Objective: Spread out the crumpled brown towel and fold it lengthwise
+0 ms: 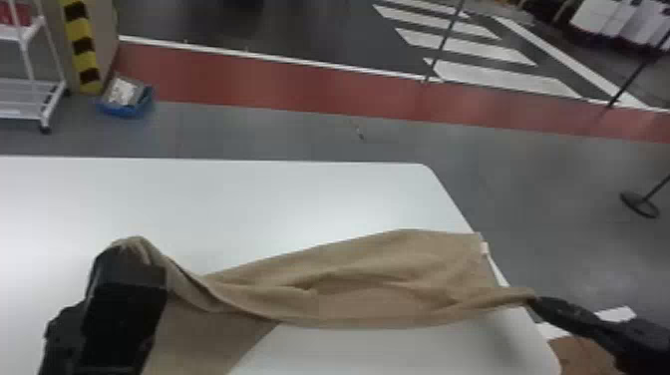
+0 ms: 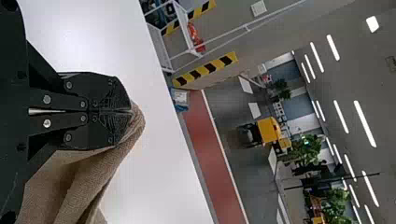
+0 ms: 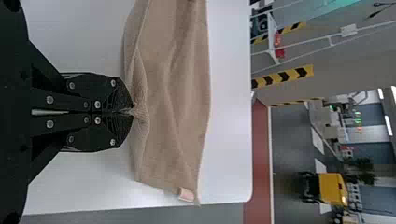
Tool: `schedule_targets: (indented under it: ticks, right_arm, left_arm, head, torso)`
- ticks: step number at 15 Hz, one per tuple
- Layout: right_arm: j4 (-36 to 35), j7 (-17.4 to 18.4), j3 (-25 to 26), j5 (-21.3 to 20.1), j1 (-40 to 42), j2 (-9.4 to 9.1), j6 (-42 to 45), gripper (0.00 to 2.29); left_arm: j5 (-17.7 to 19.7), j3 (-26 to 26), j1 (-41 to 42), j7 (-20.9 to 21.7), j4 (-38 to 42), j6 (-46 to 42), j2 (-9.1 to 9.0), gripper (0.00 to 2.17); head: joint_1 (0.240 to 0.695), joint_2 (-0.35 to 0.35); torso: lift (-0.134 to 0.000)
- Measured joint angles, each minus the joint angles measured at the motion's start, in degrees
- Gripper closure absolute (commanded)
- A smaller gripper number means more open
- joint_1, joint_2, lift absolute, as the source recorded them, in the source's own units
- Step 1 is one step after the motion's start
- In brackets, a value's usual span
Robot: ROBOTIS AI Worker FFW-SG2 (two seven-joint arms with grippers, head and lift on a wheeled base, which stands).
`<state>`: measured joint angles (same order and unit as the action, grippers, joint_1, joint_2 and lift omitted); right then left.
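The brown towel lies stretched across the white table, rumpled lengthwise, between both grippers. At the left, my left gripper holds a raised part, from which cloth hangs toward the front. In the left wrist view, the left gripper is shut on the towel. Over the table's right edge, my right gripper pinches the near side of the towel. The right wrist view has the right gripper shut on the edge of the towel, whose pale label sits at a corner.
The white table has its right edge beneath the towel's right end. Beyond it on the floor are a blue bin, a white rack and, at the right, a post with a round base.
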<state>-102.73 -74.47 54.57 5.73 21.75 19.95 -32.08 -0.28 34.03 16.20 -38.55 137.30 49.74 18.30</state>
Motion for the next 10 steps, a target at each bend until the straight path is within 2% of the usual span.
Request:
schedule_targets:
  ticks: [3,5,8,10]
  right_arm:
    - [1.6,2.7,2.4,2.8,-7.0,0.93,-2.4,1.3]
    - [4.0,6.0,2.8,4.2,-11.9,1.95,-3.5,1.3]
    - [7.2,14.1,2.9,8.3,-18.0,2.73,-4.0,1.3]
    - [7.4,15.4,2.9,9.6,-21.1,2.87,-6.2,1.3]
  left_arm:
    - [-0.2,-0.6,0.0,-0.4,0.7,-0.2,0.08,1.42]
    - [-0.4,-0.7,0.0,-0.4,1.4,-0.2,0.26,1.42]
    - [-2.0,-0.6,0.9,-0.3,4.7,0.5,0.88,1.42]
    - [-3.4,-0.4,2.0,0.0,8.6,1.0,1.6,1.42]
  head:
    - [0.695,-0.35]
    - [0.695,-0.35]
    - [0.695,-0.35]
    - [0.682,-0.35]
  torso:
    - [-0.124]
    - [-0.124]
    - [-0.124]
    - [-0.124]
